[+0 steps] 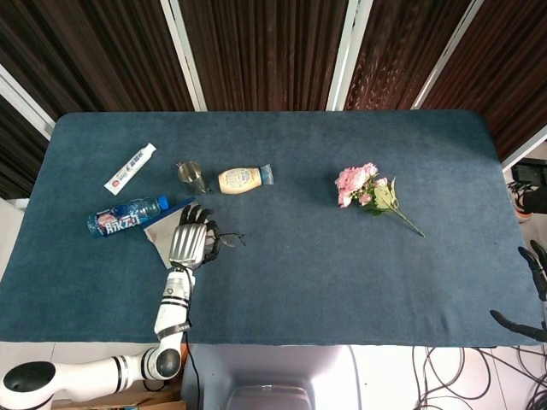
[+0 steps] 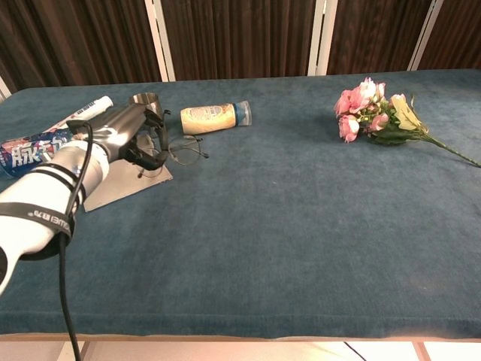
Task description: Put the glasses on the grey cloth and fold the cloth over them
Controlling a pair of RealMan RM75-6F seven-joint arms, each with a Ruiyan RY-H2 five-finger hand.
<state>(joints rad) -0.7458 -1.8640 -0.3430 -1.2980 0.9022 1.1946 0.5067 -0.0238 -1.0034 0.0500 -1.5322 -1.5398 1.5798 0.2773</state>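
Glasses point(image 2: 183, 150) held over the grey cloth's point(image 2: 113, 189) right edge.
Left hand point(image 2: 129, 132) fingers grip them; right hand point(image 1: 532, 290) open off the tabletop's point(image 1: 325, 265) right edge, wide bare tabletop between.

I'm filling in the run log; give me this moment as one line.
phase: carrying | left hand: holds glasses above grey cloth edge | right hand: idle off table | fold: not done
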